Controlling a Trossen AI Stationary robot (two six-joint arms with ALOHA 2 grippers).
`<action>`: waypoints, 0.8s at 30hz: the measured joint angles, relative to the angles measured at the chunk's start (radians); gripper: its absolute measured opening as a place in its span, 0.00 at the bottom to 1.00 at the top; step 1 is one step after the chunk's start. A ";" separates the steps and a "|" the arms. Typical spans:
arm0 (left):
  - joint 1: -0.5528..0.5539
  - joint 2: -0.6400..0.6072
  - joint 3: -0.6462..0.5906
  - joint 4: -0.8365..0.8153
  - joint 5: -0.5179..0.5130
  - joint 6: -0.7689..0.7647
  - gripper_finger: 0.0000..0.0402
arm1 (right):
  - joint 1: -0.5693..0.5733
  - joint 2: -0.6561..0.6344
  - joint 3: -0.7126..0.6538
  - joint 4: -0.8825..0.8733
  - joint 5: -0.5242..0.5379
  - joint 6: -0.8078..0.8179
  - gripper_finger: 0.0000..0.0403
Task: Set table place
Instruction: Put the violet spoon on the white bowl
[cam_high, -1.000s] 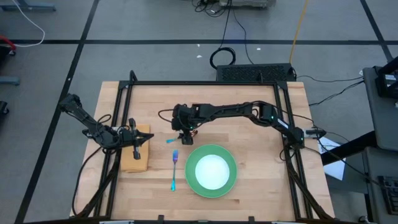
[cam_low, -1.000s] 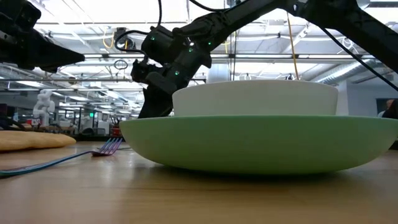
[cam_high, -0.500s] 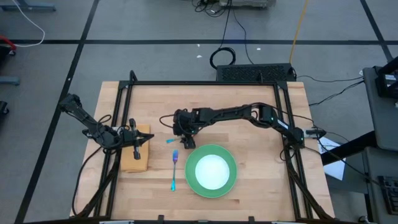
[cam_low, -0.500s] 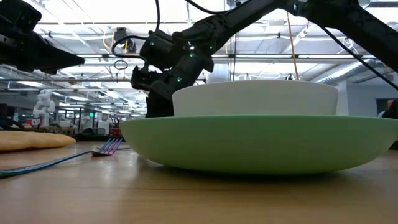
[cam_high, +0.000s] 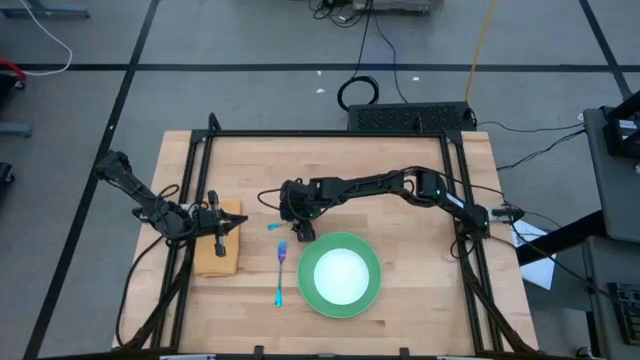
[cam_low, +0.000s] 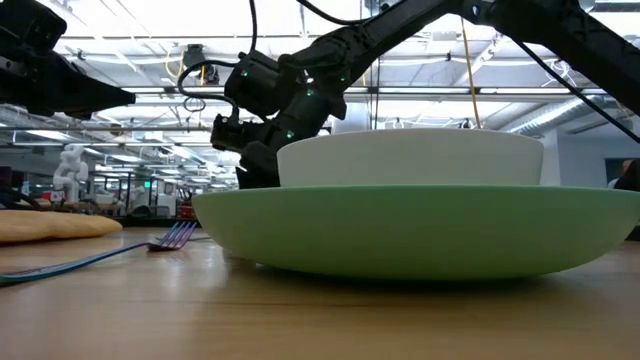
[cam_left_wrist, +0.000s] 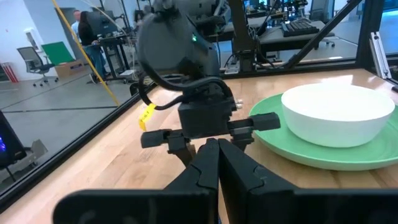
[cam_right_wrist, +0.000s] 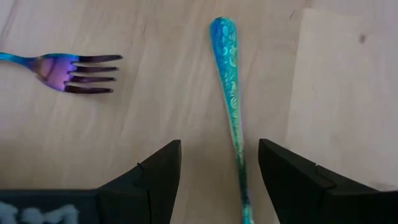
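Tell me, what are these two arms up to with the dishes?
They are laying a place setting. A white bowl already sits on a green plate, with a fork lying on the table beside it. The right tool is open and low over a blue spoon handle behind the plate, its fingers on either side, apparently about to pick it up. The left tool is shut and waits over a tan cloth near the table's left edge.
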 joint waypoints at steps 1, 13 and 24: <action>0.000 0.000 0.000 0.000 0.000 0.000 0.02 | 0.001 0.000 -0.005 0.000 0.000 0.008 0.50; 0.000 0.000 0.000 0.000 0.000 -0.002 0.02 | 0.000 -0.002 -0.029 0.024 -0.003 0.037 0.47; 0.000 0.000 0.000 0.000 -0.001 -0.002 0.02 | 0.001 -0.002 -0.029 0.024 0.000 0.019 0.25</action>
